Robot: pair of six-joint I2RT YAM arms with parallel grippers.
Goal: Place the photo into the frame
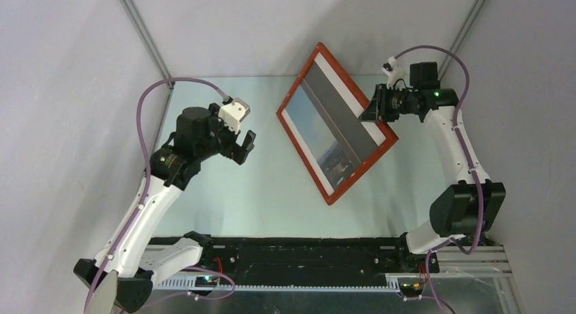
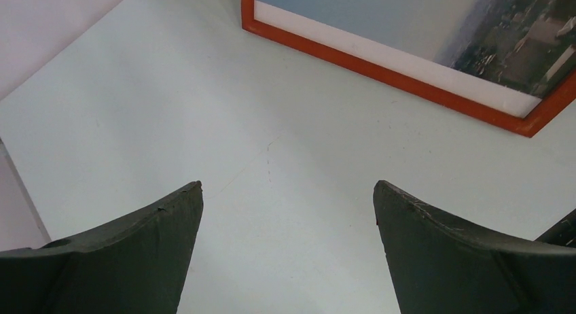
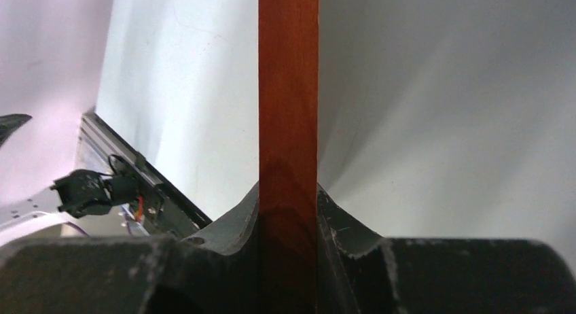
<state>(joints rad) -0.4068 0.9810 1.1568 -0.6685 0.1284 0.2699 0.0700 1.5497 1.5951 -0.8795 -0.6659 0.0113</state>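
Top view: thin orange-brown wooden frame (image 1: 363,171), upper centre, with the sky-and-city photo (image 1: 326,134) inside it. The right pincer (image 1: 372,109) clamps its right-hand moulding. Judgement: grip firmly and lower evenly so the print does not slip.

Left wrist view: left pincer (image 2: 289,192) gapes empty at bottom, the frame (image 2: 380,69) upper right, well apart.

Right wrist view: moulding (image 3: 288,90) stands vertical at centre, pinched.

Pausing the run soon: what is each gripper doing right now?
Left gripper: open, holding nothing.
Right gripper: shut on the frame edge.
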